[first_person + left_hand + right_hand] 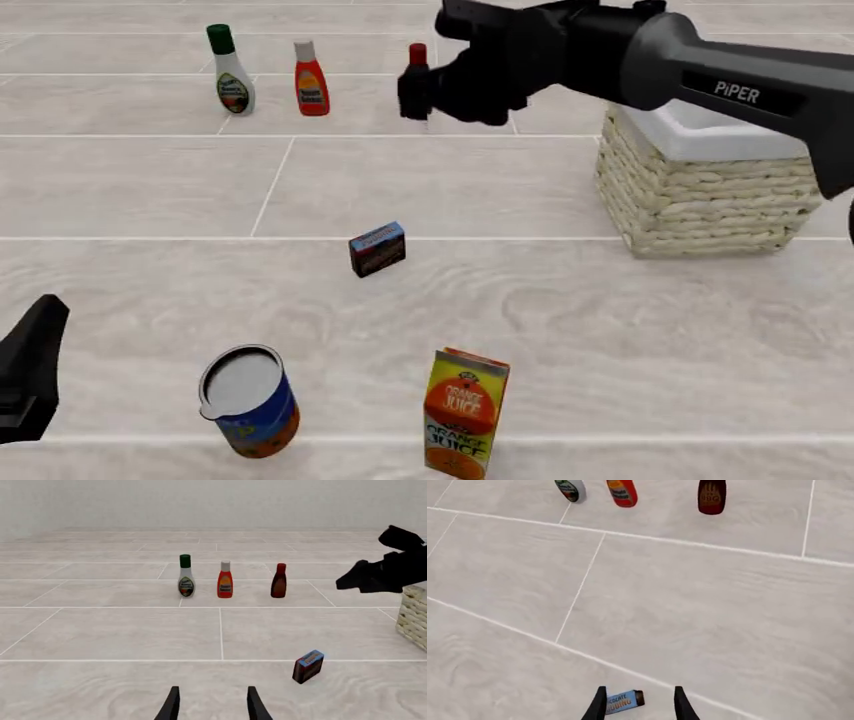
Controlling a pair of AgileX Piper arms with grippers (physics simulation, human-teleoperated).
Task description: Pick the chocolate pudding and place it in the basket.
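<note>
The chocolate pudding (378, 248) is a small dark carton with a blue top edge, standing on the tiled surface near the middle. The wicker basket (701, 190) with white lining stands to its right. My right gripper (415, 95) hangs high above the floor, beyond the pudding and left of the basket. In the right wrist view it (639, 707) is open, and the pudding (624, 701) shows far below between its fingers. My left gripper (212, 707) is open and empty, low at the near left, with the pudding (308, 666) ahead to its right.
Three bottles stand in a row at the back: a white one with a green cap (230, 70), an orange-red one (311, 80) and a dark brown sauce bottle (418, 55) partly behind my right gripper. A can (248, 400) and an orange juice carton (463, 412) stand near the front.
</note>
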